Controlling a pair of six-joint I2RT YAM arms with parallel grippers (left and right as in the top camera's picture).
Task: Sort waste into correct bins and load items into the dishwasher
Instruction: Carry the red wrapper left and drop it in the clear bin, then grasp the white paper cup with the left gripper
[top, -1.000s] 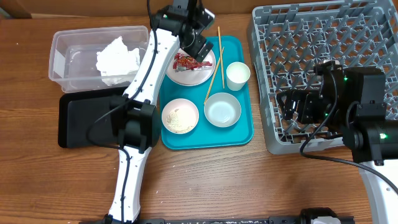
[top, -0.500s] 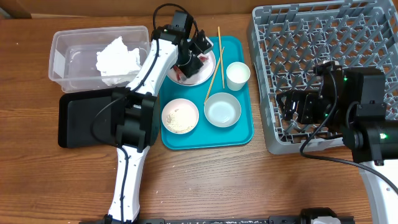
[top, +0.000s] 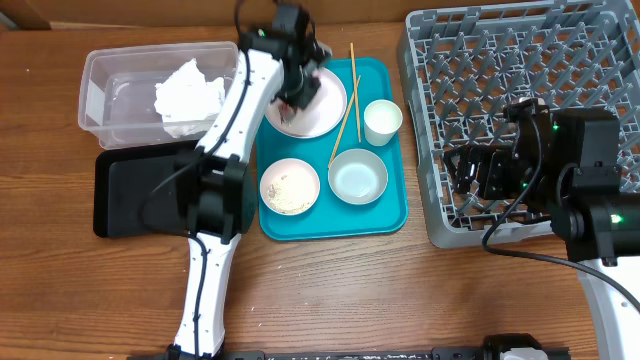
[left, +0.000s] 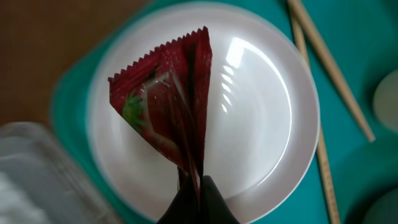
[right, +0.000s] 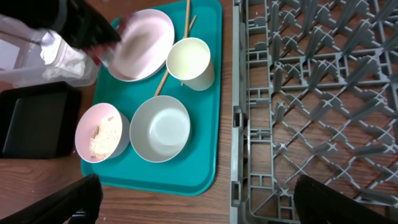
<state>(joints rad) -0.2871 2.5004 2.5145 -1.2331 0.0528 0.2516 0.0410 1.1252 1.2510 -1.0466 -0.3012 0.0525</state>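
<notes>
My left gripper (left: 198, 186) is shut on the lower corner of the red-and-silver wrapper (left: 165, 106), which hangs just over the pale pink plate (left: 261, 112) at the back left of the teal tray. From overhead, the left gripper (top: 297, 92) hides part of the wrapper. Two chopsticks (top: 348, 100) lie right of the plate, beside the white cup (top: 382, 121). A bowl with rice grains (top: 290, 186) and an empty bowl (top: 357, 176) sit at the tray's front. The right gripper (top: 470, 170) hovers open at the left edge of the grey dish rack (top: 520, 60), holding nothing.
The clear tub (top: 100, 90) at the back left holds the crumpled white napkin (top: 188, 95). In front of it lies the black tray (top: 130, 190). The teal tray (top: 390, 215) sits between the left arm and the rack.
The left gripper has come down onto the plate, shut on the wrapper and shifted slightly back and left with it. The right arm has not moved.
</notes>
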